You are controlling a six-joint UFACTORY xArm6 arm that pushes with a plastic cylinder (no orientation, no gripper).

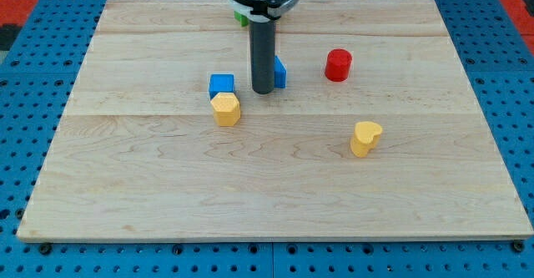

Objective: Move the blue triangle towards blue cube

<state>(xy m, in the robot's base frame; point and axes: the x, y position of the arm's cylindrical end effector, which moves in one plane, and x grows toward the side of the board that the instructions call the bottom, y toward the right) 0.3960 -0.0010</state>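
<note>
Blue triangle [279, 72] was the piece to be moved, and it sat in the upper middle of the wooden board [267, 186], mostly hidden behind the dark rod, with only its right part showing.

Nearest the view's bottom stood a yellow heart-shaped block [365, 138], off to the right and well apart from the rest. Further up and to the left was a yellow hexagonal block [226, 108], touching or almost touching the blue cube [221, 84] just above it. My tip [262, 91] rested on the board between that cube and the triangle, right against the triangle's left side. Beyond these, a red cylinder [338, 64] stood to the right, apart from the triangle, and a scrap of a green block [240, 17] peeped out by the arm's body at the view's top.

No jaws existed on this rig, so nothing could be spread or pinched; the rod could only shove.

Judging by its look, the triangle was a small, light, stiff block that would slide easily on smooth wood and might spin if pushed off-centre. The push probably needed to come from its right face, squarely, aimed leftward at the cube, which meant my tip had to go round it first.
</note>
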